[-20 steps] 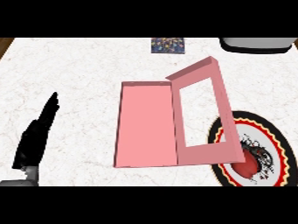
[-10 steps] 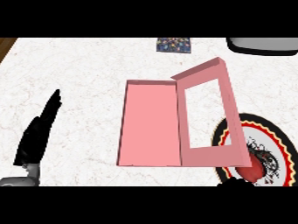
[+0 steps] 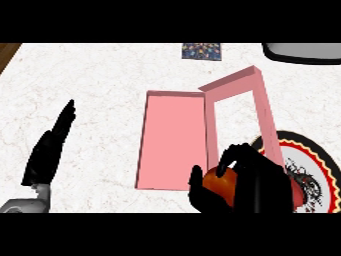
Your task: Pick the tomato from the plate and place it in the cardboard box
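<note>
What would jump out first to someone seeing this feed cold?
The pink cardboard box lies open mid-counter, its windowed lid tilted up along its right side. At the lower right, the right hand is curled round the red tomato, just left of the patterned plate. The left hand rests open at the left.

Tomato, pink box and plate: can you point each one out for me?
tomato [image 3: 219,184], head view, on its orange-red skin, the left part that shows.
box [image 3: 169,140], head view, on its bare pink floor.
plate [image 3: 322,159], head view, on its patterned rim.
</note>
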### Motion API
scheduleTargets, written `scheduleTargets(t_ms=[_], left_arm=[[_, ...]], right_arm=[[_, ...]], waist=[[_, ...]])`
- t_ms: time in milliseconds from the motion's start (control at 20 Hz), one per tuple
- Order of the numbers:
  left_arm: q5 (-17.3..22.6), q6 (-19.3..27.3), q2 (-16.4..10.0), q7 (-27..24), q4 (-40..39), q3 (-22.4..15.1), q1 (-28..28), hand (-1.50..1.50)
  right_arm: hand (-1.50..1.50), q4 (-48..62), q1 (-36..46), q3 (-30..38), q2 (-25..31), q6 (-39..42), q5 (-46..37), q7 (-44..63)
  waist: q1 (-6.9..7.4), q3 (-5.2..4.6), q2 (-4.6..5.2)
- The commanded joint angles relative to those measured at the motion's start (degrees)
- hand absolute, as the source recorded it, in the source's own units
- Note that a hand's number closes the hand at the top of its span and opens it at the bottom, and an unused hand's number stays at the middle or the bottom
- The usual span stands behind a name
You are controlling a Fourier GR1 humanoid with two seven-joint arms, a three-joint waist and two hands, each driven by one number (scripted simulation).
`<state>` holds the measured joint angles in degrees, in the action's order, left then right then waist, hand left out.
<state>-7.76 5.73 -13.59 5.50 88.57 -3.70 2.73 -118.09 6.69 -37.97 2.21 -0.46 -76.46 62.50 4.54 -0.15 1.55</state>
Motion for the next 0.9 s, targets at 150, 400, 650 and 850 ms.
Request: scheduleTargets(t_ms=[150,400,650,850], left_arm=[[-0.9,0.1,-0.7,-0.1,-0.3,0.3,-0.7,0.0],[-1.4,1.1,1.8,0.8,-0.8,-1.1,-0.4,0.0],[-0.1,-0.3,-0.6,0.9,0.9,1.0,-1.6,0.0],[-0.4,0.4,0.4,1.6,0.8,0.7,-1.7,0.0]], right_arm=[[-1.5,19.5,17.3,9.8,-2.1,-6.4,12.8,10.2],[-1.5,33.7,28.0,13.8,-2.2,-17.0,18.3,6.1],[-1.5,33.3,31.4,16.2,-2.2,-28.8,14.6,6.1],[-1.5,33.1,29.8,20.2,-2.2,-40.5,14.5,1.9]], waist=[[-0.09,0.11,-0.48],[-0.33,0.17,-0.54],[-1.24,0.18,-1.31],[-2.2,0.24,-1.28]])
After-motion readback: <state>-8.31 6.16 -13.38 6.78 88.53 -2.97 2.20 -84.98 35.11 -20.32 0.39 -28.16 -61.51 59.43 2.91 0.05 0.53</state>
